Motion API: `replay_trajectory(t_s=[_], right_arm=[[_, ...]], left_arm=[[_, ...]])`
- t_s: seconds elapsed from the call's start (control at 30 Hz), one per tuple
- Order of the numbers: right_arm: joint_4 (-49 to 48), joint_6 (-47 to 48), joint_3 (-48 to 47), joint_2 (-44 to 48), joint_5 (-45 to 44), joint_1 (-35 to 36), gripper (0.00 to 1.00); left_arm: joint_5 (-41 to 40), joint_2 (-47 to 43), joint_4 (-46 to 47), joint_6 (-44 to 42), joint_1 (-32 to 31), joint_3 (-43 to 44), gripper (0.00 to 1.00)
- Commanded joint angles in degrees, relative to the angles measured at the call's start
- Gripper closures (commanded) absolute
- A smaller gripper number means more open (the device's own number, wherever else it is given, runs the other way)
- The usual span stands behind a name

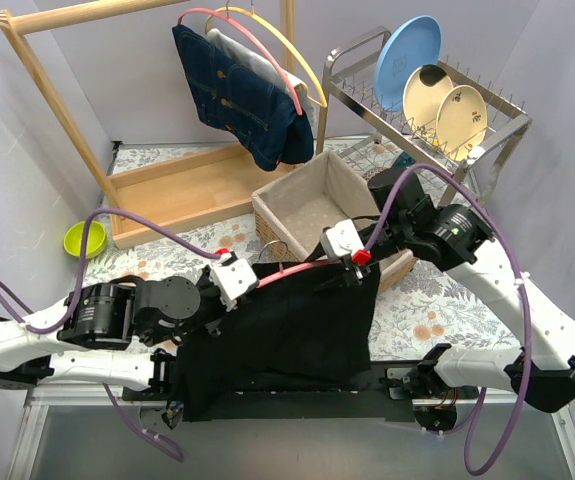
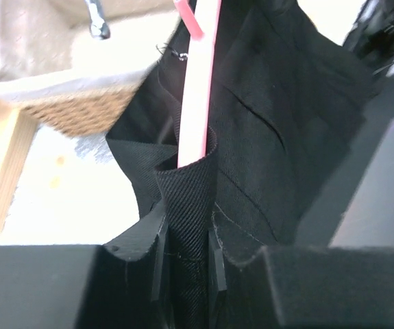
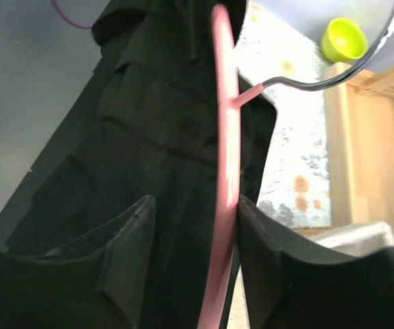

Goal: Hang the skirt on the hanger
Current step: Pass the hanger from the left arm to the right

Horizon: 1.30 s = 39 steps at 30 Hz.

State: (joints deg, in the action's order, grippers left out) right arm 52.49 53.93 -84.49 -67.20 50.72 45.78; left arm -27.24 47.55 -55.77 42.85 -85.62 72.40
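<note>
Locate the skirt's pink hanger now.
Top view, centre: the pink hanger runs along the top edge of the black skirt, just in front of the wicker basket.

Skirt (image 1: 287, 335) just before basket (image 1: 272, 222)

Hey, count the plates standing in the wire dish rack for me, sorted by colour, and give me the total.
Blue plate: 1
Cream plates: 2
Total: 3
</note>
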Motion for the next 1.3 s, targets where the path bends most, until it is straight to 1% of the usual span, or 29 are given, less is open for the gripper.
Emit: replay_trajectory(t_s=[0.0, 0.13, 0.2, 0.3, 0.37, 0.4, 0.5, 0.57, 0.73, 0.87, 0.93, 0.97, 1.0, 1.03, 1.07, 1.1, 1.17, 1.23, 1.27], right_arm=[[4.11, -1.63, -2.96, -3.20, 3.51, -0.25, 0.40], [6.22, -1.99, -5.06, -4.69, 3.86, -3.14, 0.34], [7.27, -1.46, -5.69, -5.31, 3.86, -6.22, 0.33], [10.07, 1.17, -6.39, -6.27, 4.82, -11.58, 0.31], [13.15, 5.01, -7.27, -7.67, 6.05, -14.56, 0.31], [16.21, 6.35, -7.44, -8.21, 7.45, -15.19, 0.30], [19.31, 9.96, -6.48, -9.44, 9.30, -15.46, 0.25], [21.51, 11.80, -5.61, -10.23, 10.45, -15.54, 0.23], [22.48, 12.86, -3.67, -11.81, 13.44, -15.28, 0.23], [22.48, 12.95, -4.81, -14.97, 15.02, -14.14, 0.26], [22.48, 12.60, -5.86, -16.46, 15.37, -12.66, 0.34], [22.57, 12.43, -6.21, -16.82, 15.46, -12.21, 0.41], [22.48, 12.34, -6.48, -16.91, 15.64, -11.86, 0.61], [22.48, 12.34, -6.65, -17.17, 15.73, -11.42, 0.74], [22.48, 12.42, -6.57, -17.00, 15.90, -11.41, 0.97], [22.22, 12.60, -6.39, -16.83, 15.73, -11.41, 0.99], [21.43, 11.03, -6.22, -15.86, 14.77, -11.50, 0.99], [17.49, 8.22, -5.69, -14.20, 13.09, -12.29, 0.99], [15.64, 3.51, -5.51, -13.40, 12.65, -12.64, 0.99]], left_arm=[[-6.15, -4.21, -3.91, -3.03, 0.37, -0.07, 1.00], [-4.75, -7.99, -4.08, -4.79, 0.37, 2.39, 1.00], [-4.05, -9.48, -4.61, -5.14, 0.37, 3.97, 1.00], [-3.69, -10.46, -6.02, -5.06, 0.37, 4.94, 1.00], [-4.13, -10.72, -6.89, -4.97, 0.37, 5.56, 1.00], [-4.31, -10.72, -6.98, -5.23, 0.37, 5.56, 1.00], [-5.01, -10.81, -7.16, -5.58, 0.37, 5.91, 1.00], [-6.15, -10.64, -7.42, -5.94, 0.37, 6.43, 1.00], [-6.51, -10.72, -6.38, -6.81, 0.37, 7.67, 1.00], [-6.42, -11.16, -4.97, -7.87, 0.37, 8.54, 1.00], [-6.68, -11.42, -4.44, -8.04, 0.37, 8.55, 1.00], [-6.77, -11.43, -4.44, -8.05, 0.28, 8.46, 1.00], [-7.20, -11.51, -4.52, -7.96, 0.37, 8.37, 1.00], [-7.30, -11.43, -4.79, -7.87, 0.37, 8.46, 1.00], [-7.56, -11.51, -5.14, -7.61, 0.37, 8.37, 1.00], [-7.82, -11.69, -5.14, -7.61, 0.37, 8.37, 1.00], [-8.35, -11.60, -5.32, -7.61, 0.28, 8.72, 1.00], [-10.36, -11.34, -5.66, -7.17, 0.37, 9.86, 1.00], [-11.33, -11.16, -5.84, -6.73, 0.37, 10.56, 0.97]])
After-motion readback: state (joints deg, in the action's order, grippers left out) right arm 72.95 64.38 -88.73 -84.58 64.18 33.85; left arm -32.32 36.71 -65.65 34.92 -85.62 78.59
